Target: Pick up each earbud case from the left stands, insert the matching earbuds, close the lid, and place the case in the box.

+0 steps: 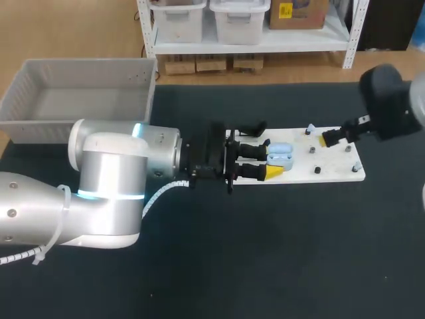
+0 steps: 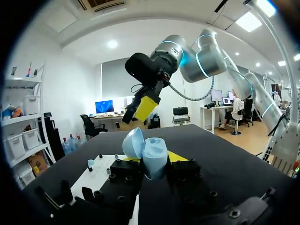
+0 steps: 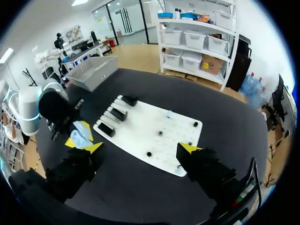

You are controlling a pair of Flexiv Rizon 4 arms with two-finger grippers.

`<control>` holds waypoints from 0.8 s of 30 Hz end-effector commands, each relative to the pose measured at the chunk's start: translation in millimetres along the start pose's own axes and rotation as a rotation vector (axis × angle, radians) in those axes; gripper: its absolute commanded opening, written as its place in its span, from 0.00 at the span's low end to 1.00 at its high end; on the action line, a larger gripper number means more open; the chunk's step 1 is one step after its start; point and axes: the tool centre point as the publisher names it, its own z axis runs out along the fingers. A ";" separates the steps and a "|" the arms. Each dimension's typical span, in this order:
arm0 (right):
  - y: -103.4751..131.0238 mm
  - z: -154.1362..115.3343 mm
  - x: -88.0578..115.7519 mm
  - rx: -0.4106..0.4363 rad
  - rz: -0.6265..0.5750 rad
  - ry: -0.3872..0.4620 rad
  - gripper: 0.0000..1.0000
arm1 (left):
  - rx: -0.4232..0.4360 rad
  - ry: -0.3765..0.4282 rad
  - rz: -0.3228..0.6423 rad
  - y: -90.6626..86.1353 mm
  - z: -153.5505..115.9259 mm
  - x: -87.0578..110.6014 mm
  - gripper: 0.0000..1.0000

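A light blue earbud case with its lid swung open is held level over the white board. My left gripper is shut on it from both sides. In the left wrist view the case stands between the yellow fingertips, its lid tipped back. My right gripper hovers open over the board's right part, nothing in it. The right wrist view shows that gripper wide open above the board, with the held case off to one side. Small pegs with earbud-sized pieces dot the board.
A grey open box stands at the table's back left, also seen as the box in the right wrist view. Black stands line the board's left end. Dark table surface lies in front of the board.
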 end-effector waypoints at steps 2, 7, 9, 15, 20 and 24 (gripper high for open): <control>-8.7 -15.8 5.0 0.261 -0.012 0.109 1.00 | -0.008 -0.004 0.004 -1.9 -0.2 1.1 0.00; -18.3 -10.4 18.6 0.275 -0.068 0.238 1.00 | -0.008 -0.004 0.004 -1.9 -0.2 1.1 0.00; -22.8 -9.4 23.2 0.283 -0.082 0.280 1.00 | -0.008 -0.004 0.004 -1.9 -0.2 1.1 0.00; -37.3 -6.7 33.1 0.315 -0.110 0.351 1.00 | -0.008 -0.004 0.004 -1.9 -0.2 1.1 0.00; -44.0 0.5 41.7 0.312 -0.129 0.397 1.00 | -0.008 -0.004 0.004 -1.9 -0.2 1.1 0.00; -50.7 7.4 48.0 0.312 -0.136 0.424 1.00 | -0.008 -0.004 0.004 -1.9 -0.2 1.1 0.00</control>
